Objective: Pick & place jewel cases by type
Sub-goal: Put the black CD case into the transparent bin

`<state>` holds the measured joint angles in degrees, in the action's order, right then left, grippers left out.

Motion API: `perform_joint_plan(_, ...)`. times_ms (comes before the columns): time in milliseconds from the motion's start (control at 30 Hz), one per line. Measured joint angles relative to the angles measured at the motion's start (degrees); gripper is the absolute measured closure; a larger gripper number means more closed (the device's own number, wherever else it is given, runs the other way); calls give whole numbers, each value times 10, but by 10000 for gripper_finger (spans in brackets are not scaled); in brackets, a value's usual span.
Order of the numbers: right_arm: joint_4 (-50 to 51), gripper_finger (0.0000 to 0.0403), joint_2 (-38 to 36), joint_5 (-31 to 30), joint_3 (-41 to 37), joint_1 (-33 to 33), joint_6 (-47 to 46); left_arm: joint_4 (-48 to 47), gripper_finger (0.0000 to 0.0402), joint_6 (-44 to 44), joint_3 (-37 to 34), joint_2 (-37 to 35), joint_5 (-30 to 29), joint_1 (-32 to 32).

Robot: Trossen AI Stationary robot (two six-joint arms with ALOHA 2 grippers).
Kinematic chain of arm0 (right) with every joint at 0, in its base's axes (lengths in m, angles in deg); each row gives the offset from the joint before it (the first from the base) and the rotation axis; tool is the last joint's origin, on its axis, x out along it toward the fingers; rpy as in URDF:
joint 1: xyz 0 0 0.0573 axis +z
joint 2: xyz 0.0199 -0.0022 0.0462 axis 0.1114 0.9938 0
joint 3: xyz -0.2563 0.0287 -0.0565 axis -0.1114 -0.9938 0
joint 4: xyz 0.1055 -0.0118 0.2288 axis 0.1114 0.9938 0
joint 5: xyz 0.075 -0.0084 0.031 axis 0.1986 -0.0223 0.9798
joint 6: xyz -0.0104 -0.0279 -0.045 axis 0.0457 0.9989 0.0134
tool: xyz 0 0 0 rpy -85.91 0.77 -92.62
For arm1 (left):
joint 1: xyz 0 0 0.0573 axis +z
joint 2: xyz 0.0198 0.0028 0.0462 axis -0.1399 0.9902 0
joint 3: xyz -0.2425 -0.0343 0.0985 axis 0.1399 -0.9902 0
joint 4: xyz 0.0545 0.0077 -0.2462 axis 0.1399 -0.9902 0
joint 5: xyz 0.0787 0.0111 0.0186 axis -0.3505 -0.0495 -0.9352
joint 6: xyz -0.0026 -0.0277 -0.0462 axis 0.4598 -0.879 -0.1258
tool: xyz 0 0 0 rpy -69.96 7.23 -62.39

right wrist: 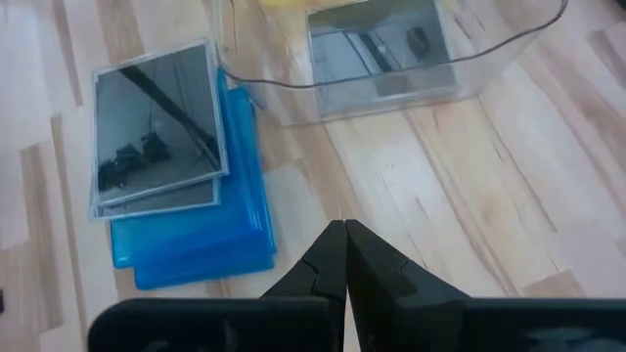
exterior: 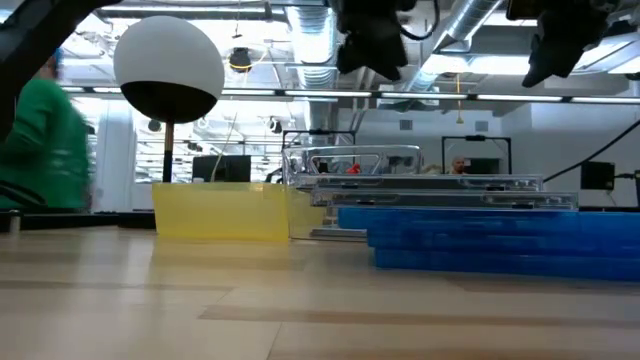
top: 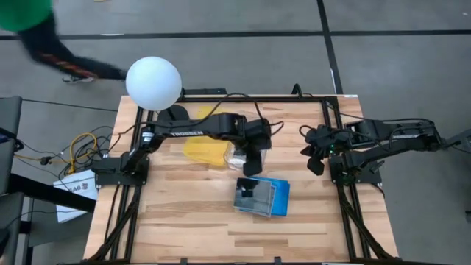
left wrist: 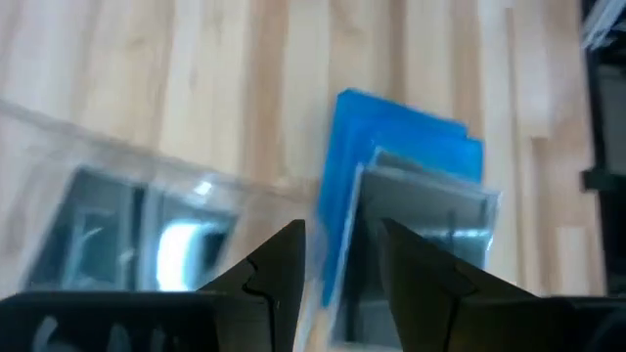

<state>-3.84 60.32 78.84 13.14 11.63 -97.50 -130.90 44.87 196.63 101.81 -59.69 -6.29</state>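
Wooden table [top: 184, 213] carries our jewel cases [top: 262, 196], clear ones stacked on blue, just below our left gripper [top: 251, 166], whose fingers stand parted and empty. Beside that gripper sits a clear container [right wrist: 391, 59] with one case inside; our right gripper [top: 315, 166], clenched on nothing, waits well apart.

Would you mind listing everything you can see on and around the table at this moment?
Blue jewel cases: a few, exact count unclear, bright blue, stacked at the table's middle, bottom of the pile.
Clear jewel cases: at least two, clear grey, lying on top of the blue ones.
Clear container: one, transparent, beside the stack, a clear case inside it.
Yellow tray: one, yellow, next to the container, towards the left arm's base.
White ball: one, white, on a stand at the table's far left corner.
Table: one, light wood.
Person: one, green top, on the floor beyond the table.
Left gripper: part open, empty, above the stack.
Right gripper: shut, empty, at the right side.
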Motion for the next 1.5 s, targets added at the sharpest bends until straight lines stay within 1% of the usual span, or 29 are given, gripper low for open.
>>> perform_joint_plan(100, 1, 403, 0, 0, 0, 5, 0, 42, 280, -25, -32, 0, 13, -9)
perform_joint_plan(267, 2, 403, 0, 0, 0, 12, 4, 97, 280, -62, -62, -5, 22, -18)
perform_joint_plan(400, 5, 403, 0, 0, 0, 12, 6, 142, 280, -84, -91, -22, 17, -25)
perform_joint_plan(500, 5, 403, 0, 0, 0, 12, 7, 158, 280, -100, -130, -41, 4, -30)
perform_joint_plan(567, 6, 403, 0, 1, 0, 12, 7, 188, 280, -113, -174, -65, -11, -34)
perform_joint_plan(633, 5, 403, 0, 1, 0, 12, 7, 239, 280, -131, -230, -100, -24, -38)
perform_joint_plan(700, 6, 403, 0, 2, 0, 12, 6, 300, 280, -155, -299, -144, -38, -41)
perform_joint_plan(800, 5, 403, 0, 17, 0, 11, 6, 391, 280, -211, -405, -203, -40, -42)
perform_joint_plan(900, 5, 403, 5, 37, 0, 12, -13, 444, 280, -278, -498, -255, -44, -43)
perform_joint_plan(1000, 4, 403, 15, 59, 1, 12, -34, 474, 280, -339, -568, -300, -48, -51)
perform_joint_plan(1067, -3, 403, 25, 72, 1, 15, -43, 481, 280, -368, -606, -322, -53, -65)
perform_joint_plan(1200, -29, 403, 49, 76, 1, 37, -53, 486, 280, -407, -659, -353, -58, -96)
perform_joint_plan(1367, -68, 403, 86, 79, 1, 69, -76, 486, 280, -450, -697, -359, -70, -123)
perform_joint_plan(1500, -89, 403, 116, 78, 1, 92, -104, 558, 280, -477, -741, -359, -77, -136)
